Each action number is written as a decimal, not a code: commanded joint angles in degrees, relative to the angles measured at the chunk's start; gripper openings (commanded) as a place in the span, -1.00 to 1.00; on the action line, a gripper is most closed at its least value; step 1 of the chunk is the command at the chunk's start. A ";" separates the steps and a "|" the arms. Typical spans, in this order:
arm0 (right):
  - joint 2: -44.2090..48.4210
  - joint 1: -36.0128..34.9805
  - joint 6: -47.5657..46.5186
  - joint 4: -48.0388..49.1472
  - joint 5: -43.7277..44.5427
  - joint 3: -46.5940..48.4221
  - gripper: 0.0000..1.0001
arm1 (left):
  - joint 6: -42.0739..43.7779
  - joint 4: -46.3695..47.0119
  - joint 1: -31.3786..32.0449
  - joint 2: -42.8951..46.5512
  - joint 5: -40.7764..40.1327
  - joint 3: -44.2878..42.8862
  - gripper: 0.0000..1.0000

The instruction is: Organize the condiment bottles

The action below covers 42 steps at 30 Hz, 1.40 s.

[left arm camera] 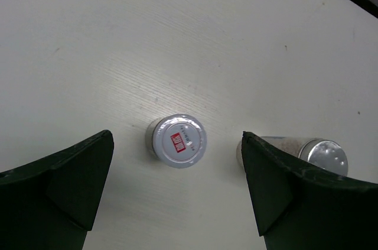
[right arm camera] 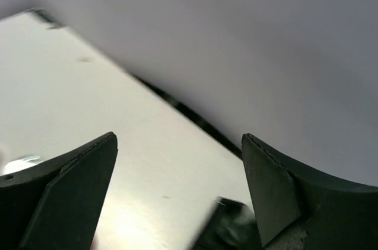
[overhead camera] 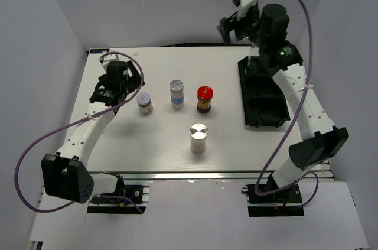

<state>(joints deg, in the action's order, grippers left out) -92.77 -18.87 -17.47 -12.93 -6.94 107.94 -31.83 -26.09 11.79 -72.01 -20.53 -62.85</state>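
Observation:
Four condiment bottles stand on the white table (overhead camera: 159,143): a small jar with a red-and-white lid (overhead camera: 144,103), a blue-labelled shaker (overhead camera: 176,93), a red-lidded dark jar (overhead camera: 204,98) and a silver-capped white shaker (overhead camera: 198,138). My left gripper (overhead camera: 118,91) hovers open just left of the small jar. In the left wrist view the small jar (left arm camera: 180,140) stands upright on the table, seen between the fingers and untouched. A silver-topped shaker (left arm camera: 322,154) peeks out behind the right finger. My right gripper (overhead camera: 233,25) is raised high at the back right, open (right arm camera: 178,138) and empty.
A black compartment tray (overhead camera: 263,93) lies at the right side of the table, partly under the right arm. A blurred dark corner (right arm camera: 230,226) shows low in the right wrist view. Grey walls enclose the table on three sides.

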 commanded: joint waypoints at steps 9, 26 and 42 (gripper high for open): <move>4.00 -15.30 9.30 -15.89 -12.94 -12.39 0.79 | 6.96 6.75 4.73 -0.50 10.34 -5.00 0.96; 7.00 -40.53 23.80 -24.42 14.84 -33.14 0.79 | 10.04 13.70 5.70 1.17 20.45 1.15 0.96; 13.22 -41.86 30.13 -21.01 23.02 -42.10 -0.46 | 9.95 14.31 6.67 1.26 20.01 2.91 0.96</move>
<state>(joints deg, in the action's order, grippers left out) -84.33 -60.51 10.70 -37.56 13.26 66.74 -22.33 -13.19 18.13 -71.44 -1.17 -60.36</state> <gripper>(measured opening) 0.752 0.980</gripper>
